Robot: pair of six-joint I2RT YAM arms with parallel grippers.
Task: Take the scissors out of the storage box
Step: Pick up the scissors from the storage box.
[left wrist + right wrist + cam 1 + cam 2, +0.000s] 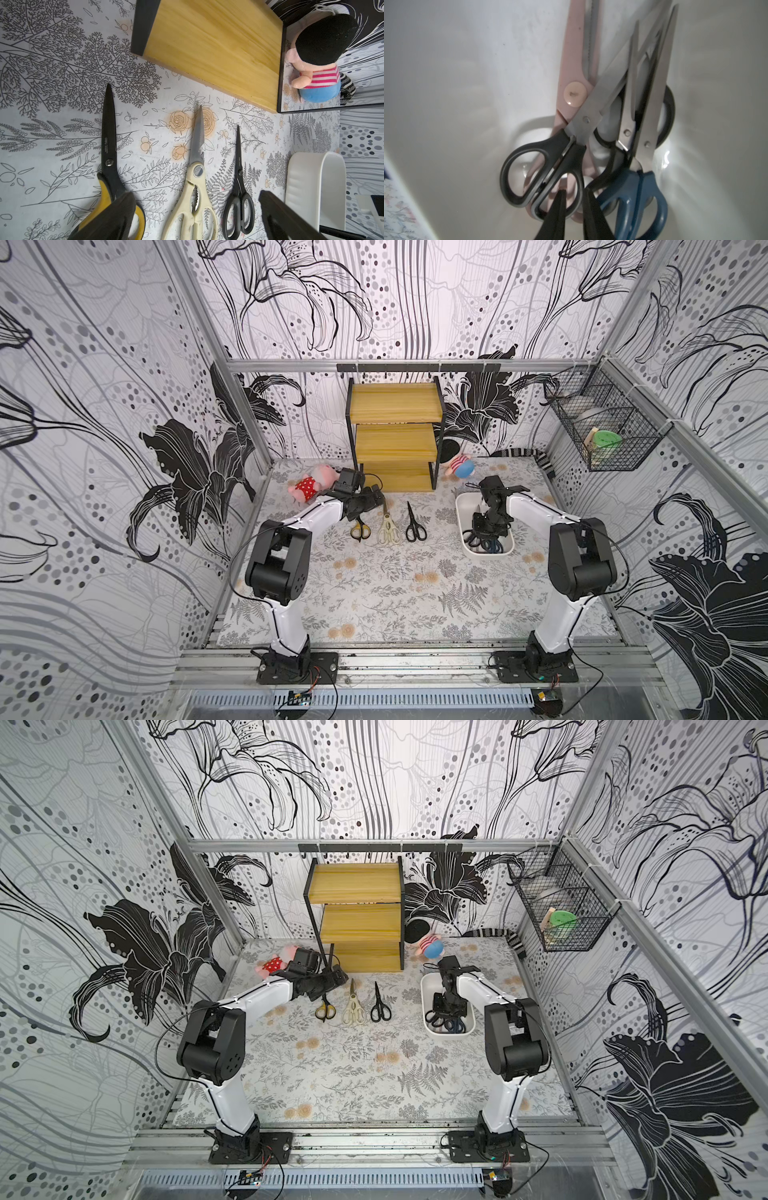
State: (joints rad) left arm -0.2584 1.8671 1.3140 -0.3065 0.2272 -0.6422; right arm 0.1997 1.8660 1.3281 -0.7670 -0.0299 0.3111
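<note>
Three scissors lie side by side on the floral table: a yellow-black pair (pixel 360 529), a cream pair (pixel 389 526) and a small black pair (pixel 414 522). My left gripper (pixel 196 194) hovers wide open over their handles, holding nothing. The white storage box (pixel 461 506) sits to the right and holds several more scissors (pixel 486 545). In the right wrist view these are a black-handled pair (pixel 542 170), a dark blue pair (pixel 639 193), a pale pink pair (pixel 571 62) and another black pair (pixel 666 116). My right gripper (pixel 574 195) reaches into the box. One finger is inside the black handle's ring, the other outside, pinching its rim.
A yellow wooden shelf (pixel 395 435) stands at the back centre, just beyond the blade tips. Plush toys lie at the back left (pixel 309 485) and back right (pixel 459 466). A black wire basket (pixel 602 427) hangs on the right wall.
</note>
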